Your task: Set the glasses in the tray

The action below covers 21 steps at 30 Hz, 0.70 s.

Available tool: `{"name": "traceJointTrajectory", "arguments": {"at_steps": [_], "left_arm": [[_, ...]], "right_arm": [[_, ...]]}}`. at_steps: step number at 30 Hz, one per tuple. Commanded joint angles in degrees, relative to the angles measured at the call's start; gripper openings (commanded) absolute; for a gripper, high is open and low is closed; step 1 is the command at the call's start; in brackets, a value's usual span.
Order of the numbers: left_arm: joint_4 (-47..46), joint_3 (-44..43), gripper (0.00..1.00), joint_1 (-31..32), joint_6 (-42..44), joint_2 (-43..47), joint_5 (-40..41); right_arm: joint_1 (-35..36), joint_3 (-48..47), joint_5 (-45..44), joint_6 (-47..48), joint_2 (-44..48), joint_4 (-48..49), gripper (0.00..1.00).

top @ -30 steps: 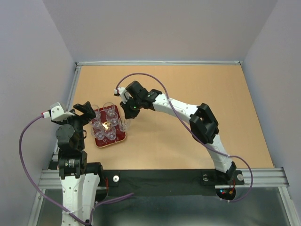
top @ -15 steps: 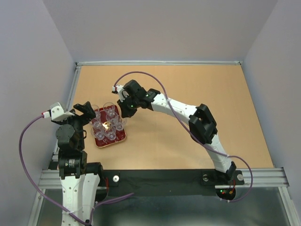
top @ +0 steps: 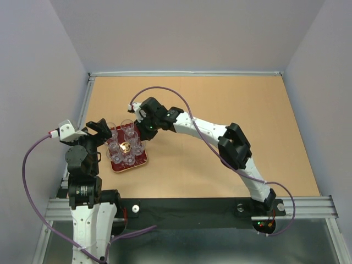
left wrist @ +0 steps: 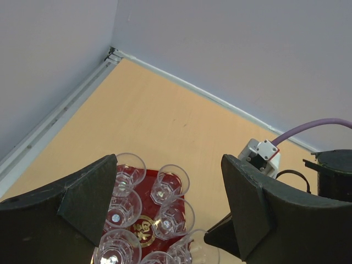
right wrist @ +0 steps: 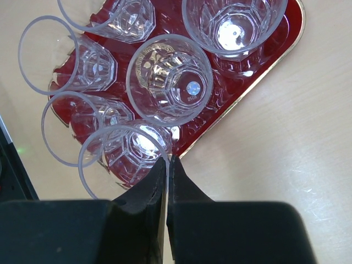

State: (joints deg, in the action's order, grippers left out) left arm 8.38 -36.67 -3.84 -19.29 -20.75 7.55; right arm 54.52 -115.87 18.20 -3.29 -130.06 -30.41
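On the dark red glossy tray (right wrist: pixel 275 47), gold-rimmed and set at the left of the tan table (top: pixel 220 110), at least seven small clear faceted glasses (right wrist: pixel 168 80) crowd around a gold emblem (left wrist: pixel 144 226). The right hand (right wrist: pixel 166 165), its arm stretched across from the right, pinches the rim of the nearest glass (right wrist: pixel 129 151), fingers almost together. The left hand (left wrist: pixel 169 181) hangs spread wide and empty over the tray. Only the top view shows both arms whole.

Surface (top: pixel 231 121): flat tan board, matte, evenly lit, faint scuffs. Walls (top: pixel 187 33): plain pale lavender-grey panels closing three sides. White strip (top: pixel 187 73): runs along the far edge, at the wall's foot. Aluminium rail (top: pixel 308 206): slotted, along the near edge.
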Motion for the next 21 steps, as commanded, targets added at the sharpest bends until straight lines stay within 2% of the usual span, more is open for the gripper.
{"name": "traceJointTrajectory", "arguments": {"at_steps": [1,8,10,11,13,20,21], "left_arm": [[-2.8,-0.6,0.88,-0.1,1.2,0.8,-0.3],[-2.8,-0.5,0.88,-0.1,1.2,0.8,-0.3],[-2.8,-0.6,0.88,-0.1,1.2,0.8,-0.3],[-2.8,-0.6,0.88,-0.1,1.2,0.8,-0.3],[-2.8,-0.6,0.88,-0.1,1.1,0.8,-0.3],[-2.8,-0.6,0.88,-0.1,1.2,0.8,-0.3],[-2.8,-0.6,0.88,-0.1,1.3,0.8,-0.3]], "right_arm": [[0.9,-3.2,-1.2,-0.7,-1.3,2.5,0.03],[1.2,-3.4,-2.6,-0.3,-2.0,2.5,0.1],[1.2,-3.5,-2.6,0.0,-2.1,2.5,0.17],[1.2,-3.7,-2.6,0.1,-2.0,2.6,0.17],[1.3,-3.7,-2.6,0.2,-1.9,2.5,0.27],[1.3,-4.4,-2.3,1.4,-0.1,2.5,0.41],[1.4,-4.3,-2.5,1.9,0.3,2.5,0.47]]}}
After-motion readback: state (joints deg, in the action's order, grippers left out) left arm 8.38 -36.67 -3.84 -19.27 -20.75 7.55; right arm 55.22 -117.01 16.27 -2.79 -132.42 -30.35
